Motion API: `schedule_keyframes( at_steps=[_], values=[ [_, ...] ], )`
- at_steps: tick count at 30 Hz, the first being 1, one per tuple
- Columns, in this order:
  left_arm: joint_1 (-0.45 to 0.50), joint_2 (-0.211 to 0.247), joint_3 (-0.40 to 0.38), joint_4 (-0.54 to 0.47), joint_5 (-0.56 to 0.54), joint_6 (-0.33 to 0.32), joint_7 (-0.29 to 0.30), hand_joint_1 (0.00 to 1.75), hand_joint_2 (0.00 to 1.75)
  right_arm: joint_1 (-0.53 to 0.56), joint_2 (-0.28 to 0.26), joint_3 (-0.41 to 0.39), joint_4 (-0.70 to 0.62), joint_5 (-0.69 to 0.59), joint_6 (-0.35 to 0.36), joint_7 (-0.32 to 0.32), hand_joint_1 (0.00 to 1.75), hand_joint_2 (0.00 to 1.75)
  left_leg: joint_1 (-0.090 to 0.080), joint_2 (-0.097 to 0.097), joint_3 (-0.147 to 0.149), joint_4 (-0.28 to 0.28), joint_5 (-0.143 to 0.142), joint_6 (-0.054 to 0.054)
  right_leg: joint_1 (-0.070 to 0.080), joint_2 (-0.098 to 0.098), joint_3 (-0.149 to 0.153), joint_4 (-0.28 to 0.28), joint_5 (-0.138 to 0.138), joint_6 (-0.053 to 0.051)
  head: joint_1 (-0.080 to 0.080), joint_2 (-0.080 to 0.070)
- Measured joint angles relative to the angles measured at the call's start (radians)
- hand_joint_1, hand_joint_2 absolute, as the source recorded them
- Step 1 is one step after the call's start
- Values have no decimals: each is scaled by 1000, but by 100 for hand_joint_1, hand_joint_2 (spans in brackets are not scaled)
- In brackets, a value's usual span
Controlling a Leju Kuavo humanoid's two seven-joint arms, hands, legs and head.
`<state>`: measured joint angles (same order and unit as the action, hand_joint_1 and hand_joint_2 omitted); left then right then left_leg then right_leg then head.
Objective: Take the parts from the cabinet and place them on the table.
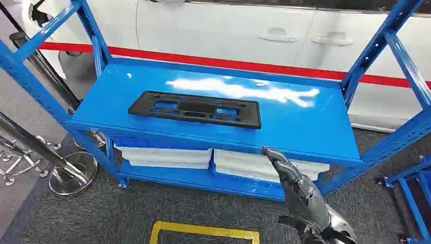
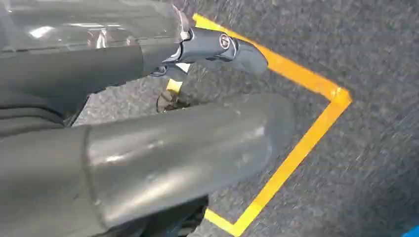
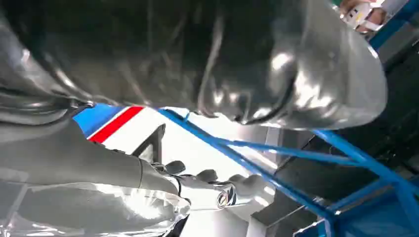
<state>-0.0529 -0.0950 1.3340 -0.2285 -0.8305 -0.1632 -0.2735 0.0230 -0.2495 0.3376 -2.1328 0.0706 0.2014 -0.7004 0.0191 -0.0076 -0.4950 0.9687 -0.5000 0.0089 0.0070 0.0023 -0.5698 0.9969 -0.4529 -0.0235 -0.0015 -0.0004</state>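
Note:
A flat black plastic part [image 1: 195,108] with several cut-outs lies on the top shelf of the blue cabinet rack [image 1: 305,122], left of its middle. On the shelf beneath sit two white moulded parts [image 1: 165,155] [image 1: 244,165]. My right hand [image 1: 300,195] is raised at the rack's front edge, to the right of the black part, fingers stretched out and holding nothing. In the right wrist view that hand [image 3: 197,64] is in front of the blue rack frame [image 3: 296,148]. My left hand [image 2: 163,148] hangs over the grey carpet, fingers apart and holding nothing.
A white car [image 1: 228,30] with a red barrier belt in front of it stands close behind the rack. A chrome stand [image 1: 71,173] is at the left, another blue frame [image 1: 411,193] at the right. Yellow tape [image 1: 203,231] marks a square on the carpet in front of the rack.

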Motion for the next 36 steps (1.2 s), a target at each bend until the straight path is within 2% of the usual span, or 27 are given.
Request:
schedule_keyframes(
  at_steps=[1, 2, 3, 5, 6, 7, 8, 9, 10, 11, 12, 15, 17, 18, 20, 21, 22, 23, 24, 26, 28, 30, 31, 32, 33, 34, 36],
  values=[
    [-3, 0, 0, 0, 0, 0, -1, 0, 0, 1, 0, 0, -2, 0, 0, 0, 0, 0, -9, 2, 9, -2, -5, -8, -9, 0, 12, -21, 5, -3, 0, 0],
    [-2, 3, 0, 0, 0, -1, -3, 0, 0, 1, 0, 0, -3, 0, 0, 0, 0, 0, -3, 3, 5, 17, -17, -9, -12, -2, 24, -32, 7, -4, 0, 0],
    [-4, 4, 0, 0, -2, -3, -4, 0, 0, 1, 0, 0, -3, 0, 0, -1, 0, 0, -3, 3, -20, 68, -47, -10, -15, -5, 30, -34, 4, -10, -1, 0],
    [-4, 4, 0, 0, -7, -7, -6, 0, 0, 3, 0, 0, -3, 0, 0, 0, 0, 0, 0, 3, -111, 232, -117, -15, -12, -7, 32, -29, -5, -16, -1, 0],
    [-2, 4, 0, 0, -7, -8, -7, 0, 0, 4, 0, 0, -3, -1, 0, 0, 0, 0, 0, 3, -153, 298, -131, -18, -10, -7, 34, -27, -10, -16, -1, 0],
    [-1, 4, 0, 0, -7, -8, -8, 0, 0, 6, 0, 0, -3, -3, 0, 0, 0, 0, 0, 3, -174, 322, -125, -19, -10, -6, 39, -27, -14, -16, -1, 0],
    [0, 4, 0, 0, -7, -9, -9, 0, 0, 7, 0, -1, -3, -5, 0, 0, 0, 0, 0, 3, -170, 293, -85, -19, -10, -4, 47, -27, -19, -14, -1, 0],
    [0, 6, 0, 0, -7, -10, -11, 0, 0, 9, 0, -2, -3, -7, 2, 0, 0, 0, 0, 3, -146, 228, -33, -18, -10, -4, 56, -25, -26, -13, -1, 0],
    [-1, 8, 0, 0, -8, -12, -12, 0, 0, 10, 0, -5, -3, -10, 3, 0, 0, 0, 0, 3, -107, 133, 28, -15, -10, -3, 67, -24, -34, -9, -1, 0],
    [-1, 10, 0, 0, -8, -12, -12, 0, 0, 12, -2, -9, -3, -12, 6, 0, 0, 0, 0, 4, -74, 47, 70, -10, -10, -3, 74, -25, -41, -5, -1, 0],
    [-2, 10, 0, 0, -8, -13, -12, 0, 0, 13, -4, -13, -3, -12, 8, 0, 0, 0, -6, 4, -62, 31, 52, -8, -2, -3, 75, -22, -46, 1, 0, 0],
    [-2, 11, 0, 0, -11, -13, -12, 0, 0, 22, -10, -21, -7, -19, 15, 0, 0, 0, -10, 1, -63, 24, 44, 7, -6, -1, 66, -18, -49, 13, -1, 0],
    [-2, 10, 0, 0, -15, -15, -11, 0, 0, 31, -20, -36, -14, -23, 19, 0, 0, 0, 0, 2, -55, 14, 48, 20, -11, -1, 68, -8, -64, 25, 0, 0],
    [-3, 10, 0, 0, -16, -16, -12, 0, 0, 32, -25, -43, -19, -27, 21, -2, 0, 0, 1, 2, -53, 13, 44, 26, -10, -1, 47, 40, -92, 30, 0, 0],
    [-5, 11, 0, 0, -16, -17, -12, 0, 0, 40, -30, -55, -20, -32, 32, -1, 0, 0, 0, 4, -51, 13, 41, 31, -17, -2, -44, 206, -169, 40, 0, 0],
    [-5, 11, 0, 0, -16, -18, -12, 0, 0, 49, -32, -60, -20, -33, 37, -1, 0, 0, 0, 4, -51, 14, 38, 33, -20, -2, -91, 285, -191, 43, 0, 0],
    [-5, 11, 0, 0, -17, -19, -12, 0, 0, 56, -34, -66, -21, -34, 44, -1, 0, 0, 0, 3, -48, 15, 35, 32, -21, -2, -118, 320, -186, 45, 0, 0],
    [-4, 11, 0, 0, -17, -19, -11, 0, 0, 62, -35, -72, -23, -34, 51, -1, 0, 0, 1, 2, -42, 15, 32, 31, -23, -2, -118, 301, -155, 46, 0, 0],
    [-4, 11, 0, 0, -17, -20, -11, 0, 0, 65, -37, -79, -26, -34, 53, -1, 0, 0, 2, 1, -35, 15, 27, 29, -24, -2, -97, 244, -106, 46, 0, 0],
    [-5, 11, 0, 0, -17, -23, -11, 0, 0, 66, -40, -88, -32, -34, 56, -1, 0, 0, 4, -1, -16, 14, 16, 22, -24, -2, -19, 61, 3, 38, 0, 0],
    [-8, 8, 0, 2, -18, -24, -11, 0, 0, 69, -41, -94, -39, -33, 70, -1, 0, 0, 1, -3, -14, 14, 9, 8, -11, -3, 7, 1, -3, 25, 0, 0],
    [-8, 8, 0, 2, -20, -25, -10, 0, 0, 75, -42, -103, -45, -28, 73, -1, 0, 0, 4, 1, -13, 5, 9, -5, -8, -1, 2, 4, -7, 19, 0, 0],
    [-9, 8, 0, 2, -20, -25, -9, 0, 0, 79, -42, -106, -48, -27, 76, -1, 0, 0, 2, 3, -9, 1, 9, -10, -9, 0, 3, -3, -5, 14, 0, 0],
    [-10, 8, 0, 2, -20, -25, -9, 0, 0, 81, -43, -107, -51, -26, 78, 0, 0, 0, 5, 1, -2, -6, 1, -19, -22, -3, 12, -16, 0, 6, 0, 0],
    [-12, 8, 0, 2, -20, -25, -9, 0, 0, 82, -43, -107, -55, -26, 81, -1, 0, 0, 3, 3, -16, 32, -21, -20, -20, -3, 19, -24, 1, 0, 0, 0],
    [-14, 8, 0, 2, -21, -25, -9, 0, 0, 82, -43, -108, -58, -26, 83, -1, 0, 0, 3, 2, -52, 103, -57, -20, -19, -5, 21, -24, 0, -4, -1, 0],
    [-13, 8, 0, 2, -22, -26, -8, 0, 0, 89, -43, -110, -58, -27, 87, -1, 0, 0, 4, 2, -146, 282, -128, -23, -16, -9, 24, -24, -5, -11, 0, 0]
  ],
)
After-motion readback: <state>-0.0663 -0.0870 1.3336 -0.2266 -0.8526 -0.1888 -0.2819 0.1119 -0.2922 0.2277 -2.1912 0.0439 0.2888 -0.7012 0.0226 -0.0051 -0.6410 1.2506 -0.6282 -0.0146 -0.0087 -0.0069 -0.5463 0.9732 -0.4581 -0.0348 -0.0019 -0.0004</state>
